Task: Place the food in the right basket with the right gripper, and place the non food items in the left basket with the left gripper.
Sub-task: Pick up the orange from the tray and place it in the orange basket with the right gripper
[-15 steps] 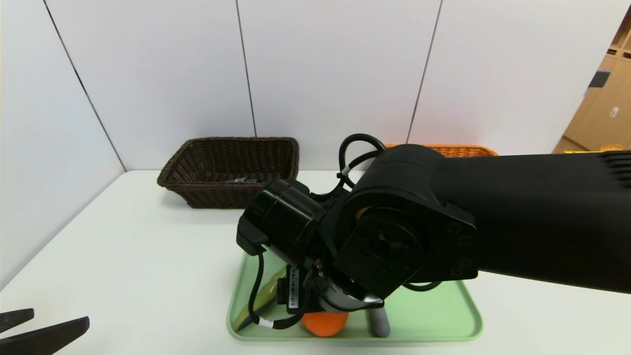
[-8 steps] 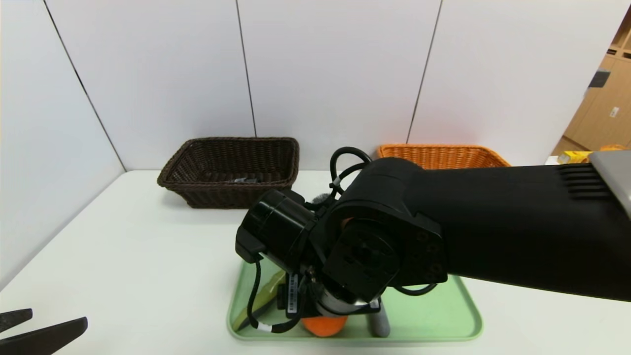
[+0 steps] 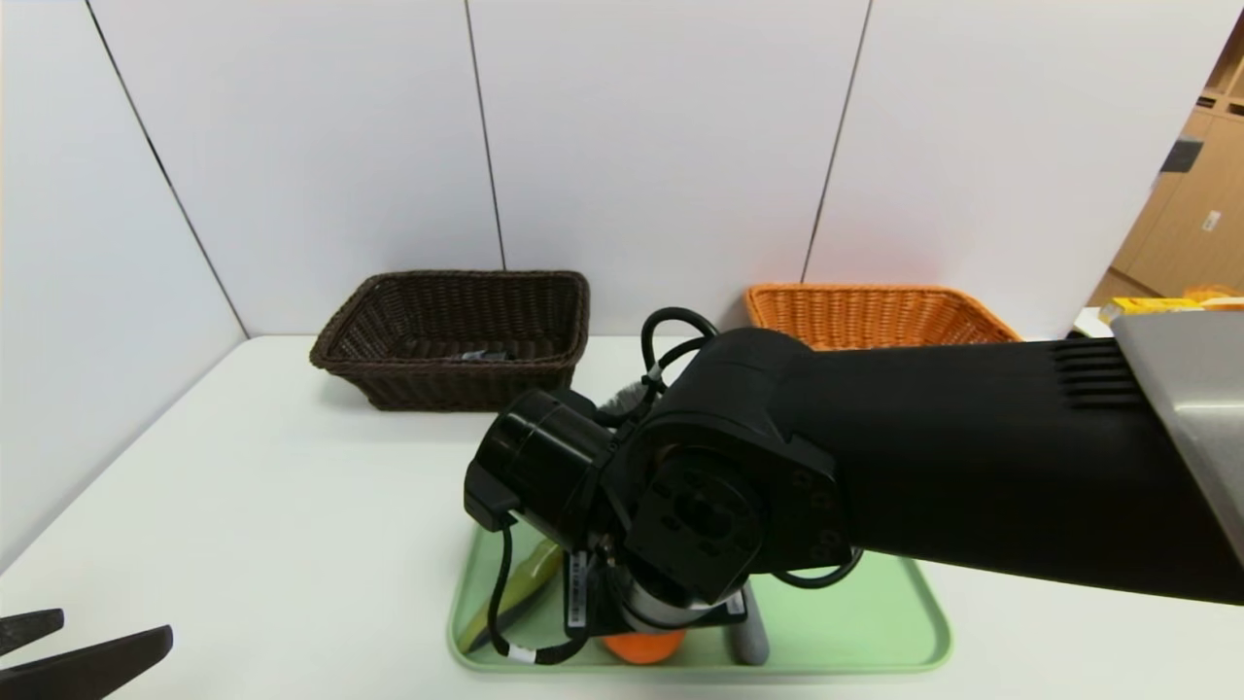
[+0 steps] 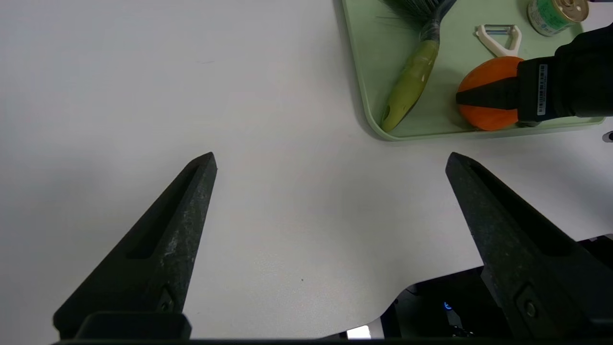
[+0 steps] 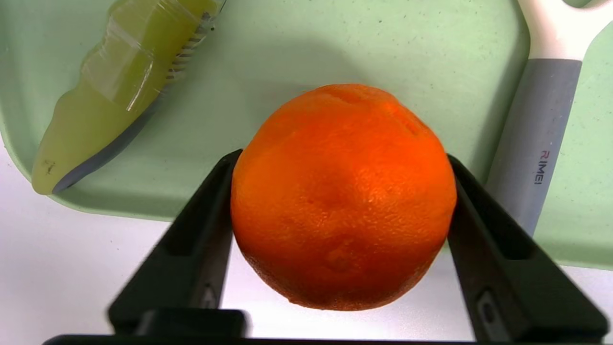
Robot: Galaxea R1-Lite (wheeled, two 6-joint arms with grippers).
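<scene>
On the green tray (image 5: 383,43), the right gripper's (image 5: 342,160) fingers (image 5: 201,230) clasp the orange fruit (image 5: 342,196).

A pale green tray (image 3: 914,622) with rounded corners and a raised lip, flat on a white table (image 3: 272,525) near its front edge. White wall panels (image 3: 661,136) behind, split by thin dark seams. Light wooden cabinets (image 3: 1191,204) at the far right, past the panels. Dark equipment with a small blue light (image 4: 448,306) below the table's edge
</scene>
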